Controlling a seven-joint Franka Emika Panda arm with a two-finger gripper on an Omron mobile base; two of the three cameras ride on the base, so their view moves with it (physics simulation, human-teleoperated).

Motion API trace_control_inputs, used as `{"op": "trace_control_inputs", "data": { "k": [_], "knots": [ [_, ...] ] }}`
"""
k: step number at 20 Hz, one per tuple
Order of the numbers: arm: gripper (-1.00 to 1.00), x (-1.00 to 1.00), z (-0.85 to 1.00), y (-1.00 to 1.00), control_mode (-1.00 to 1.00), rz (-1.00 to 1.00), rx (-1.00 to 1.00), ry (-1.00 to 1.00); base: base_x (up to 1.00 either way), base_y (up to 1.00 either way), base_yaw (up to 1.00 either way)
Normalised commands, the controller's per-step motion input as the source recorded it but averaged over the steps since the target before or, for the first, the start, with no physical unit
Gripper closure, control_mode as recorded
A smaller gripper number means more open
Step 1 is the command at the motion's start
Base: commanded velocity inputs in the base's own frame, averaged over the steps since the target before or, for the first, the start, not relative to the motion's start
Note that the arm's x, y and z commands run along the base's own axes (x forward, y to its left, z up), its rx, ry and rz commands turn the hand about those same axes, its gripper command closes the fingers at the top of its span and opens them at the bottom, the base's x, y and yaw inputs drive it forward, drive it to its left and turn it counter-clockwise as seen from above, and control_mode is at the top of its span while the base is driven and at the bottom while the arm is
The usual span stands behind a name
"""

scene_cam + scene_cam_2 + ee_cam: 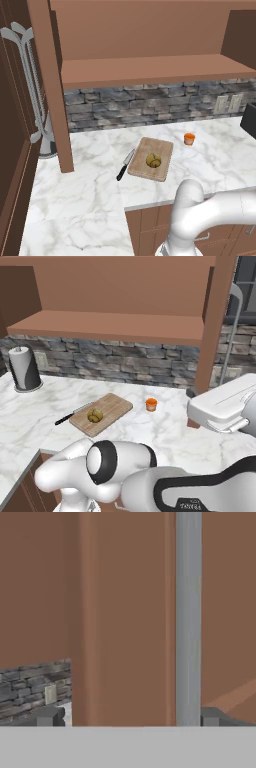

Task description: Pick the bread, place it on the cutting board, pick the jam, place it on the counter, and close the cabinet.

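The bread [153, 160] [94, 415] lies on the cutting board [161, 147] [116, 404], mid-counter [80, 190] [170, 431]. The orange jam [189, 139] [151, 404] stands on the marble just to the right of the board. The cabinet [150, 70] [115, 323] is open, its door [50, 85] [216, 321] swung out edge-on. In the hand view my gripper [129, 718] is open, close in front of that door [125, 612]. The silver bar handle [188, 617] runs just inside the right fingertip [212, 716]. Nothing is held.
A black-handled knife [125, 165] [72, 414] lies left of the board. A paper towel roll [24, 369] stands at the back left. A tall dark cupboard [15, 100] borders the counter's left end. The stone backsplash [150, 105] [30, 682] has wall outlets [227, 103].
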Motion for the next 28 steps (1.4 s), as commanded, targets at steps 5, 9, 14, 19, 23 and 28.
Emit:
{"op": "trace_control_inputs", "data": {
  "k": [5,9,14,19,23,28],
  "knots": [
    [-1.0,0.0,0.0,0.01,-1.0,0.1,0.0,0.0,0.0,0.0,0.0],
    [-1.0,0.0,0.0,0.03,-1.0,0.1,0.0,0.0,0.0,0.0,0.0],
    [-1.0,0.0,0.0,0.06,-1.0,0.1,0.0,0.0,0.0,0.0,0.0],
    [-1.0,0.0,0.0,0.1,-1.0,0.09,0.0,0.0,0.0,0.0,0.0],
    [-1.0,0.0,0.0,0.09,-1.0,0.09,0.0,0.0,0.0,0.0,0.0],
    [-1.0,0.0,0.0,0.08,-1.0,0.09,0.0,0.0,0.0,0.0,0.0]
  ]
}}
